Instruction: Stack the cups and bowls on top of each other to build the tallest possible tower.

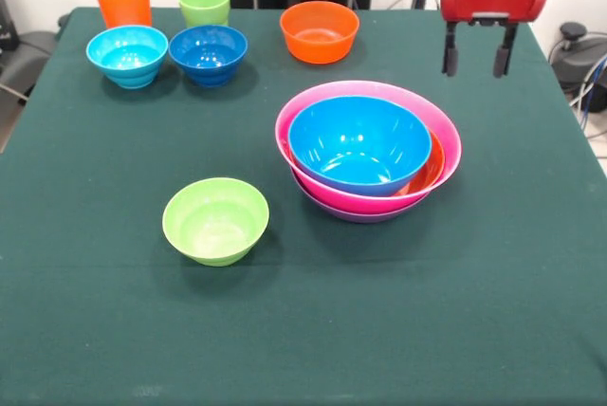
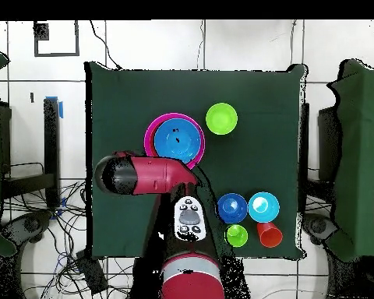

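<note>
The tower stands right of centre: a purple bowl at the bottom, then a pink bowl, an orange bowl and a blue bowl nested inside. From overhead the tower lies partly under the arm. My gripper hangs open and empty above the far right of the table, behind the tower. A small lime green bowl sits alone in front. At the far side are a small orange bowl, a dark blue bowl, a light blue bowl, an orange cup and a green cup.
A dark green cloth covers the table. In the overhead view the red arm reaches over the table beside the tower and hides the gripper and the small orange bowl. Cables and gear lie off the table's right edge.
</note>
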`<state>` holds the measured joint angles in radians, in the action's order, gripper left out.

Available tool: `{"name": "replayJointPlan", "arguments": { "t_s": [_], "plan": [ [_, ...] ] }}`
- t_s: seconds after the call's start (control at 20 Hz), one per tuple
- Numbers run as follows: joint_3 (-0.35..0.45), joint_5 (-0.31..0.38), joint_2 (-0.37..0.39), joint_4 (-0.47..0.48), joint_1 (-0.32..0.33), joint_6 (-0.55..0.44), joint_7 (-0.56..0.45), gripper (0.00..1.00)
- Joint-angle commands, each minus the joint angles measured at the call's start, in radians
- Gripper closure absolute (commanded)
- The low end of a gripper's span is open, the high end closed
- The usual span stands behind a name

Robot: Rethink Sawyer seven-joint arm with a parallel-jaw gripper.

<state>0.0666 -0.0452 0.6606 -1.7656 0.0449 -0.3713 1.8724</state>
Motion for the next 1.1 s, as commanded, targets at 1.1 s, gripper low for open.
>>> {"name": "replayJointPlan", "arguments": {
  "t_s": [1.1],
  "plan": [
    [0.400, 0.085, 0.043, -0.270, 0.442, -0.009, -0.053, 0.00]
  ]
}}
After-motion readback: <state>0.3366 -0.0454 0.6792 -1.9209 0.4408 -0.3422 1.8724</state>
